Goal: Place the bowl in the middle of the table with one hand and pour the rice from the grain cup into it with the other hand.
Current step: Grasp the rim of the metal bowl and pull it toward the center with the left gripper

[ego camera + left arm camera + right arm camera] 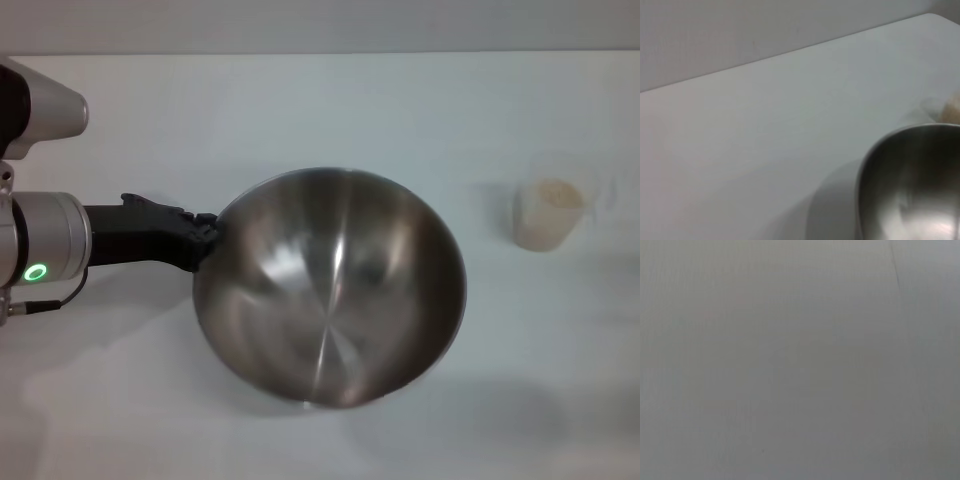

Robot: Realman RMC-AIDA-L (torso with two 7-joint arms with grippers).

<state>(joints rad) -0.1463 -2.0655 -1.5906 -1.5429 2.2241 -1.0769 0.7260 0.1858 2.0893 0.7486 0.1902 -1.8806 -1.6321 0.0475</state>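
Worktop (pixel 300 110), plain matte white, fills the head view up to a pale bare wall at 12 o'clock; no brand, label or writing shows anywhere. The bowl (pixel 330 285) sits near the centre, tilted, its rim at 9 o'clock between the closing fingers of the left gripper (pixel 200 240). The grain cup (pixel 548 213), holding rice (pixel 556 194), stands upright well apart at 3 o'clock. The right gripper is out of sight; its wrist camera shows only a blank grey surface.
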